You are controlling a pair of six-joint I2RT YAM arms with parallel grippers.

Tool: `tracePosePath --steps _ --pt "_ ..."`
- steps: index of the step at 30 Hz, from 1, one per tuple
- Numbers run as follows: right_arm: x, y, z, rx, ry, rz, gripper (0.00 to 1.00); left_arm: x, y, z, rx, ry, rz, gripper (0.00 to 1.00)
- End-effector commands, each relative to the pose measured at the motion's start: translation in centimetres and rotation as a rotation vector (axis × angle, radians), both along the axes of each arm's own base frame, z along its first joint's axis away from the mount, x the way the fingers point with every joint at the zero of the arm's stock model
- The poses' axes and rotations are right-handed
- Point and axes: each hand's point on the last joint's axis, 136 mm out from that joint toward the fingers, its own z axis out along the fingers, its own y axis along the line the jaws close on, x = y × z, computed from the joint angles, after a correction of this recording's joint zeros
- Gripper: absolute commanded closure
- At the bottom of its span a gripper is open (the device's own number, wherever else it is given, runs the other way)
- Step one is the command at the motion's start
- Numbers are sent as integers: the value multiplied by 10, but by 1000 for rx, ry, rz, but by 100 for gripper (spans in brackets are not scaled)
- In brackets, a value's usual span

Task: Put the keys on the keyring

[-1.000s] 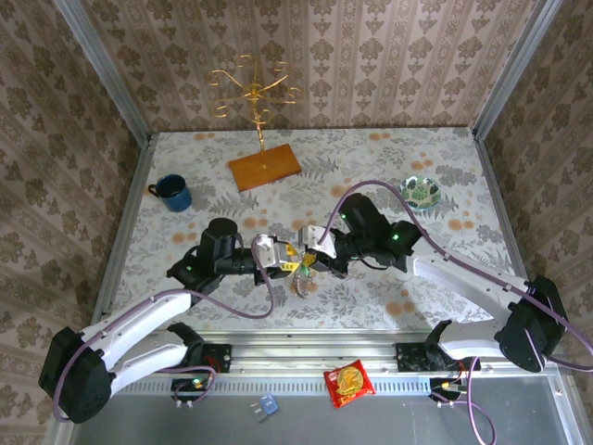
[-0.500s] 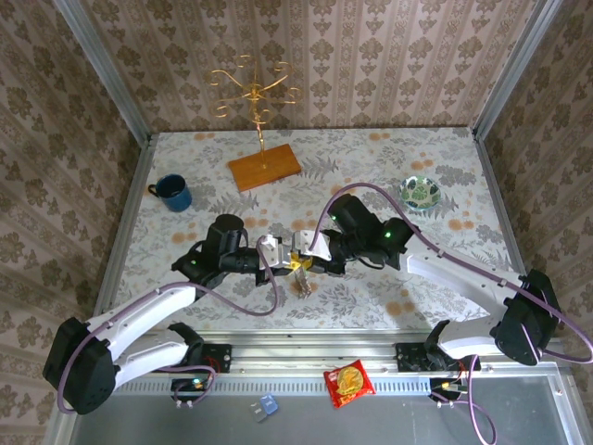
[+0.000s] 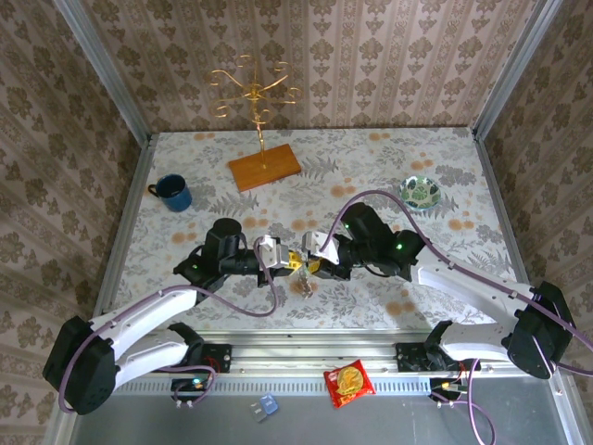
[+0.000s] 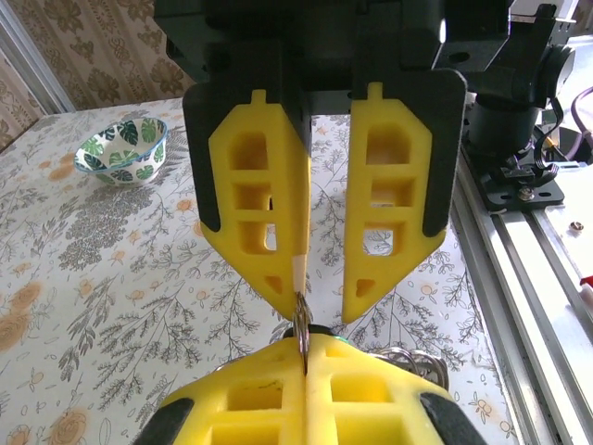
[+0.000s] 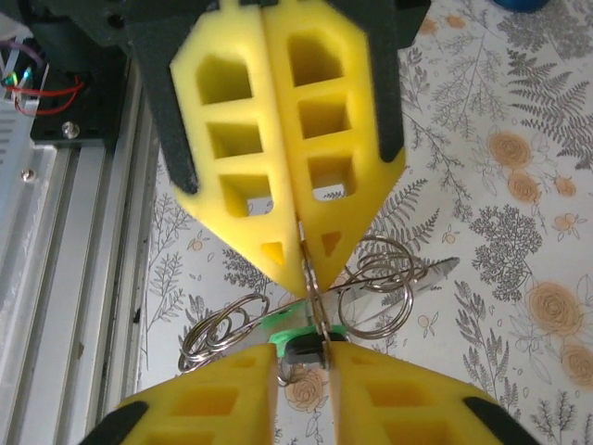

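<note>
Left gripper (image 4: 304, 357) is pinched fully closed on the keyring (image 4: 301, 326) wire, well above the table (image 3: 389, 320) front. Right gripper (image 5: 304, 352) faces it tip to tip, jaws slightly parted (green key (image 5: 292, 326) at its tips, grip unclear).

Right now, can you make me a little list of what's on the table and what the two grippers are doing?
left gripper: shut, pinching the thin keyring edge-on
right gripper: open, tips facing the left gripper's, one tip at the ring
green key: beside the keyring, close to the fingertips
mug: blue, far left of the table
bowl: green-patterned, far right
stand: gold, on a wooden board at the back
</note>
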Motion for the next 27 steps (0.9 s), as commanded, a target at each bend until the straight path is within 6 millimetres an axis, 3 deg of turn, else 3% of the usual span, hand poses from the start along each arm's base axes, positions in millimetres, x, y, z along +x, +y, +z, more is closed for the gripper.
tracePosePath --steps 1,7,14,20,22,27 --pt "3 3 9 31 -17 -7 83 -7 -1 12 -48 -18 -32 100" --pt "8 0 6 -11 -21 -22 95 -8 -1 10 -40 -21 -33 100" --pt "17 -9 -14 -90 -6 -77 96 -6 0 13 -53 -38 -24 100" --pt "15 -1 -20 -47 43 -80 97 -5 -2 14 -63 -34 -24 100" --pt "15 2 -13 -9 37 -79 94 -5 -2 14 -66 -30 -19 100" --pt "13 0 5 100 -7 -88 73 -5 -2 15 -98 -18 -3 100"
